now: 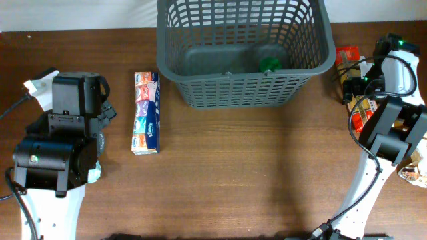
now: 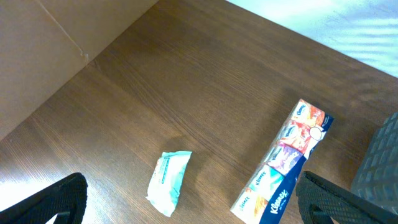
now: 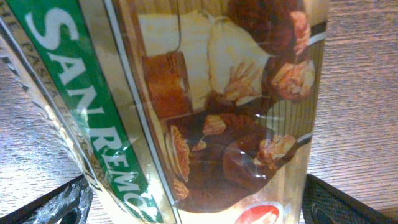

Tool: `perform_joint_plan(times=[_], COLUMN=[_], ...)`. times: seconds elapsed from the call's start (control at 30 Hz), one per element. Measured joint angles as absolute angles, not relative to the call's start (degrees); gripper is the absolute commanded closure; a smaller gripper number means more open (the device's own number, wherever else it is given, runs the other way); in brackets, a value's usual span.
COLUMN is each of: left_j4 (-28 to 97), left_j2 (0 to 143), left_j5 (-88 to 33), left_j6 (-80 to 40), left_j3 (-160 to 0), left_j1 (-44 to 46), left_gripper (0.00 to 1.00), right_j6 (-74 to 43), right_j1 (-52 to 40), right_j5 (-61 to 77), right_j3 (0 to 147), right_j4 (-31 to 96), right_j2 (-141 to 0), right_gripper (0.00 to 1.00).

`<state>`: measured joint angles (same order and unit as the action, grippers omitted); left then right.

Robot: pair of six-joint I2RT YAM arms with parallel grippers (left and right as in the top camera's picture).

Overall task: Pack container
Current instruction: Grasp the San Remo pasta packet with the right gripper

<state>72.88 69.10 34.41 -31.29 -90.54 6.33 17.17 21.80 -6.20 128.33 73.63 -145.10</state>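
The container (image 1: 244,85), a large dark grey slotted basket, stands at the back centre with a green item (image 1: 269,64) inside. Its corner shows in the left wrist view (image 2: 382,163). My left gripper (image 2: 193,208) is open and empty, above the table near a small white-and-teal packet (image 2: 169,183). A Kleenex tissue pack (image 2: 283,165) lies just right of it and shows in the overhead view (image 1: 147,113). My right gripper (image 3: 196,208) is open, with its fingers on either side of a San Remo pasta pack (image 3: 211,112), which lies right of the container (image 1: 357,100).
A crumpled snack bag (image 1: 415,171) lies at the right edge behind my right arm. A white part of my left arm sits at the far left. Bare wooden table (image 1: 253,173) spreads in front of the container.
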Motion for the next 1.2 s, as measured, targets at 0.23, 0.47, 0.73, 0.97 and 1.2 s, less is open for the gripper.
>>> perform_joint_plan(times=[0.23,0.47,0.73,0.97,1.2], left_j4=[72.9,72.9,72.9,72.9,72.9], left_j2=[69.1,69.1,69.1,69.1,69.1], left_j5=[34.4,34.4,34.4,34.4,34.4], left_j6=[-31.3,-31.3,-31.3,-31.3,-31.3], left_j3=[-90.5,-90.5,-90.5,-90.5,-90.5], left_j1=[6.3,6.3,6.3,6.3,6.3], left_gripper=[0.00,0.01,0.00,0.00,0.00], right_j6=[16.7,15.1,11.6,6.6,1.4], right_j1=[21.8,21.5,21.6,21.7,23.1], right_j5=[-5.6,-5.6,-6.4,-6.5,-6.1], right_j3=[128.4,129.2,129.7,139.0,164.9], right_j4=[73.7,74.0,73.2,81.6,94.3], right_j2=[-145.4,-144.4,-144.4,-148.1,-149.9], right_gripper=[0.42,0.96,0.96,0.96,0.96])
